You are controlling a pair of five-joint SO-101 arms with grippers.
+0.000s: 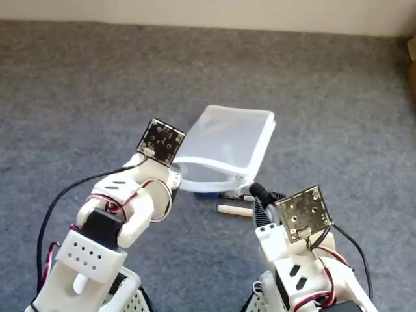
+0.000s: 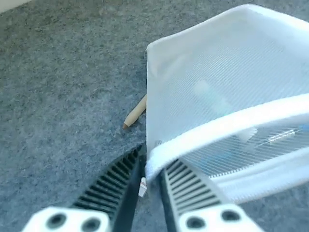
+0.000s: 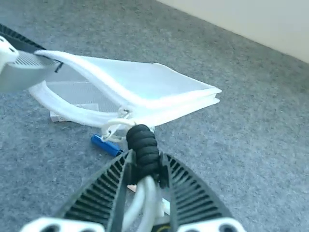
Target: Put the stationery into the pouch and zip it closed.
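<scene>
We're loading: our left end effector point(image 2: 152, 162) clamps the pouch point(image 2: 222, 92) rim, our right end effector point(image 3: 146, 159) a black ribbed item point(image 3: 142, 140). Next we should slide it toward ten o'clock.

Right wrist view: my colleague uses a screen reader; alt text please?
The right gripper holds a black-wrapped white cable at the mouth of a white mesh pouch, whose rim the left gripper pinches. A blue item lies nearby.

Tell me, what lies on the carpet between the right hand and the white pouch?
A small blue item lies there, near the pouch, shown in the right wrist view.
</scene>
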